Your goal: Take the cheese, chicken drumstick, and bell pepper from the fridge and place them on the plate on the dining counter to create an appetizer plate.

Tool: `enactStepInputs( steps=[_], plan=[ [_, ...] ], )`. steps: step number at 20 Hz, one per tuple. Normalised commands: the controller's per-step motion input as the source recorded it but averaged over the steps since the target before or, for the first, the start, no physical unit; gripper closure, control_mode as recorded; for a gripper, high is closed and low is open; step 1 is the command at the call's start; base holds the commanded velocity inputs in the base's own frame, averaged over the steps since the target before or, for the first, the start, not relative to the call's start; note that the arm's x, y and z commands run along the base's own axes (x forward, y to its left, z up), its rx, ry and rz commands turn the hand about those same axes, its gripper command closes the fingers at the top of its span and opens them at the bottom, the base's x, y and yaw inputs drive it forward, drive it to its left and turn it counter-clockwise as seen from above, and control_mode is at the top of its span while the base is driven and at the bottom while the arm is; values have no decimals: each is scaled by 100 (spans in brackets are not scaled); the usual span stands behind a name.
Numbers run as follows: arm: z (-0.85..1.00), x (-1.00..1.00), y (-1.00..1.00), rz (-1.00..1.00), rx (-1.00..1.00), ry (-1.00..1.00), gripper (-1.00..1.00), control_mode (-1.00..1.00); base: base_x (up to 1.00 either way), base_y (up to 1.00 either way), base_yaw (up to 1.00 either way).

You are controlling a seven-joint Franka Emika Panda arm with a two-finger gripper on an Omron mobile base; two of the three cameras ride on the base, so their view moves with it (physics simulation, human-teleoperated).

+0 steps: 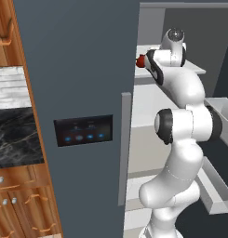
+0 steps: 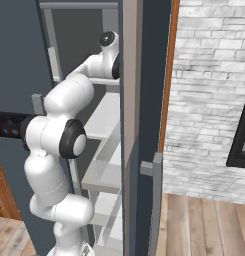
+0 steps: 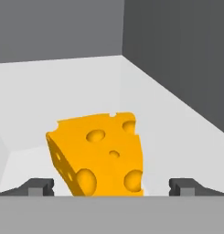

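Observation:
The cheese point(image 3: 102, 153), a yellow-orange wedge with holes, stands on a white shelf point(image 3: 63, 91) inside the fridge point(image 1: 78, 69). My gripper point(image 3: 112, 187) is open, its two dark fingertips point(image 3: 40, 185) standing wide to either side of the wedge's near end without touching it. The bell pepper point(image 1: 141, 60), small and red, sits on the upper shelf beside my forearm. My arm point(image 1: 180, 88) reaches up into the fridge compartment, also seen from the other side past the fridge's open door point(image 2: 144, 100).
The fridge's left door carries a black panel with blue lights point(image 1: 83, 130) and a long grey handle point(image 1: 125, 148). Door bins point(image 1: 217, 186) jut out at the right. Wooden drawers point(image 1: 17, 204) and a brick wall point(image 2: 209, 100) flank the fridge.

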Motion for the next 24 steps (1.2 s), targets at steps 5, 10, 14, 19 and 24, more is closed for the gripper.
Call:
enactStepInputs(
  steps=[5, 10, 14, 19, 24],
  plan=[
    [-29, 0, -2, 0, 0, 0, 100, -100, 0, 0, 0],
    [0, 0, 0, 0, 0, 0, 100, -100, 0, 0, 0],
    [-7, -29, 0, 0, 0, 0, 100, -100, 0, 0, 0],
    [-2, -62, 16, 7, -1, 0, 100, -100, 0, 0, 0],
    [-5, -84, 20, 7, -2, -1, 100, -100, 0, 0, 0]
  ],
)
